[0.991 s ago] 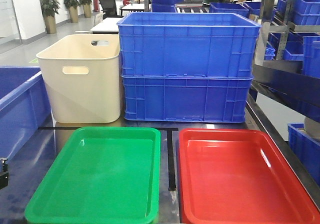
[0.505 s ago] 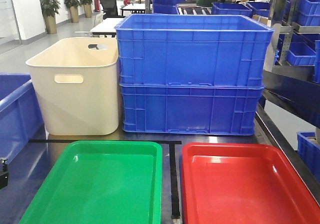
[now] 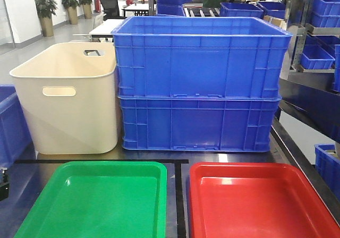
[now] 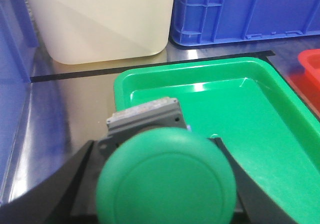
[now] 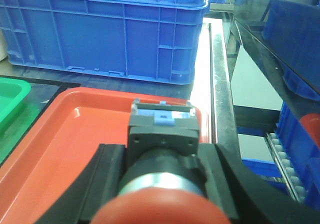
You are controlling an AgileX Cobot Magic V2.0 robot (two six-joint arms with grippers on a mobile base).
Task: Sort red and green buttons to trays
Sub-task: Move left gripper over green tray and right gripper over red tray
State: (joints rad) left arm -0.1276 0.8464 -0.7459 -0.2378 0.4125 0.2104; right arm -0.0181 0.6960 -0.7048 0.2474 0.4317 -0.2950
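Near 2 trays (image 3: 106,166) (image 3: 239,166), left hand (image 4: 159,148) clamps 1 green button (image 4: 165,186), right hand (image 5: 161,156) 1 red button (image 5: 160,211).

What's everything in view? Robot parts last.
Glossy green plastic tray: 1, green, front left.
Glossy red plastic tray: 1, red, front right.
Cream plastic tub with handle slots: 1, cream, behind green tray.
Deep blue plastic crates: 2, blue, stacked right of tub.
Blue bin: 1, blue, left edge, cropped.
Green-capped push-button: 1, green, in left gripper.
Red-capped push-button: 1, red, in right gripper.
Potted plants: 3, green, background left.
Left gripper: 1, black, shut on green-capped push-button.
Right gripper: 1, black, shut on red-capped push-button.
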